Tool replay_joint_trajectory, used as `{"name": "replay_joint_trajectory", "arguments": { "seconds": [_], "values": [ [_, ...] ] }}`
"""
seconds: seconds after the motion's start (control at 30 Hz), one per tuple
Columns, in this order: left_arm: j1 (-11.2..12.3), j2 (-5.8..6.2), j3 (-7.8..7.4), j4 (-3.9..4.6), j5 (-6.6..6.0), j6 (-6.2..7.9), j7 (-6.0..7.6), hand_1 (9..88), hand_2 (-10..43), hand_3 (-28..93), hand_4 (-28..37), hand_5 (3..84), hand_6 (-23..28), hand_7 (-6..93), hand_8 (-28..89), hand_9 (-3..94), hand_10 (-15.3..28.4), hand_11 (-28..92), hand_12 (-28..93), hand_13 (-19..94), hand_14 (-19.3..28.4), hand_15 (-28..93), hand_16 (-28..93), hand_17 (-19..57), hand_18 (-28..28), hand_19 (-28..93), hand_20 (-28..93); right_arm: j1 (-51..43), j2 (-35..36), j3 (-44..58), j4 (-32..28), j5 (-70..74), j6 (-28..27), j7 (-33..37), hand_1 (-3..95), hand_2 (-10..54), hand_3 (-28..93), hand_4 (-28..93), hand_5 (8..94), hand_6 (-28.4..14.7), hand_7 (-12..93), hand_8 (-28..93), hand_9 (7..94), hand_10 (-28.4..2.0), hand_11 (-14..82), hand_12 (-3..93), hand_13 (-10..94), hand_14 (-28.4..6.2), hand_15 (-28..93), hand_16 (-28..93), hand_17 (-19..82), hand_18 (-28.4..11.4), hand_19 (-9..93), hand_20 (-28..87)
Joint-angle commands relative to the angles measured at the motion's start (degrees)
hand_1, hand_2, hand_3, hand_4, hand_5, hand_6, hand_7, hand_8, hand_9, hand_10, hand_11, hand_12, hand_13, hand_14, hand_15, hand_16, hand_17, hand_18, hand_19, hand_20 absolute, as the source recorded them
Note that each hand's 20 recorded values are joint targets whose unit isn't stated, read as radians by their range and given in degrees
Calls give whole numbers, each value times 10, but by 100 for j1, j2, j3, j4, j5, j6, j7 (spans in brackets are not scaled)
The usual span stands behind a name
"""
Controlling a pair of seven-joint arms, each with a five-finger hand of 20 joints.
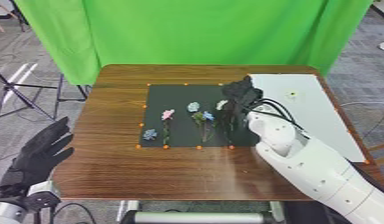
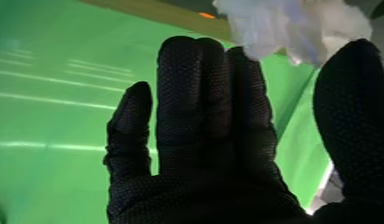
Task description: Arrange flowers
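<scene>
Right hand (image 1: 241, 92) over black mat (image 1: 174, 94), fingers straight, thumb apart; cannot tell if it grips anything. White flower (image 1: 221, 104) just beside it. Farther left on mat: pink flower (image 1: 167, 114), blue flower (image 1: 150, 134). Left hand (image 1: 33, 155) open, beside wooden table (image 1: 108, 175).

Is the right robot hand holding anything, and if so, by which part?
Apparently nothing: the right robot hand is open, fingers straight and thumb apart, with a pale flower near their tips.
</scene>
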Motion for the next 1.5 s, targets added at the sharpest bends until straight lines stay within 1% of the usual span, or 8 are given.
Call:
{"name": "replay_joint_trajectory", "arguments": {
  "seconds": [0.03,0.4,0.6,0.77,0.9,1.13,1.27,1.5],
  "values": [
    [96,-76,-27,-20,-9,-8,28,252,-10,694,-270,214,7,181,-97,159,84,102,203,109,108,134,86,-125,167,337,101,-35,230,413,-104,121,-58,423,223,-95,853,-283,454,3,368,-185,498,-97,347,256,485,-66,611,231,134,-190,719,531],
    [100,-170,-37,-30,27,-37,64,252,-10,693,-269,214,6,180,-97,160,84,102,203,110,108,134,85,-125,167,337,101,-123,541,985,439,803,-85,1781,250,-87,882,-283,253,-68,220,-97,245,-156,110,258,175,-141,127,283,7,-195,501,256],
    [83,-176,-21,-16,23,-47,87,250,-11,694,-269,214,6,181,-97,160,85,102,204,109,109,133,85,-125,167,337,101,-238,579,1233,729,1253,-480,1474,256,-90,879,-282,211,-79,165,-76,211,-152,46,257,201,-158,-12,305,-4,-204,465,179],
    [111,-124,-8,-14,-10,-20,113,249,-10,695,-270,214,6,181,-97,160,85,100,204,110,109,133,86,-125,167,337,101,-263,591,1317,990,1403,-709,951,278,-91,884,-282,207,-77,176,-80,235,-135,67,243,319,-93,66,238,44,-178,440,147],
    [126,-121,-8,-19,-13,-20,127,249,-11,694,-270,214,6,181,-97,161,85,99,204,110,109,134,86,-125,167,336,100,-288,591,1379,1086,1533,-869,772,293,-72,892,-282,239,-67,235,-116,290,-124,115,216,379,-56,123,208,63,-164,451,148],
    [114,-106,-11,-20,-22,-4,105,248,-9,693,-270,214,6,180,-97,161,85,99,204,110,109,133,85,-125,167,337,101,-345,682,1076,1164,1335,296,642,390,-81,869,-282,442,3,373,-199,541,-86,271,194,661,-16,280,255,184,-149,627,254],
    [115,-111,-8,-21,-21,0,94,249,-9,693,-270,214,6,180,-97,161,85,100,205,110,108,133,85,-125,168,337,101,-500,722,1110,1032,1319,633,475,501,-85,804,-282,589,25,550,-46,765,-57,188,441,810,33,283,408,263,-143,689,350],
    [122,-118,-11,-24,-18,2,99,248,-8,694,-270,214,6,180,-97,161,85,99,204,110,109,133,86,-125,168,337,101,-882,843,1330,534,1420,1032,324,521,-95,824,-283,671,26,553,-43,831,-35,211,488,864,29,367,410,322,-136,712,398]
  ]
}}
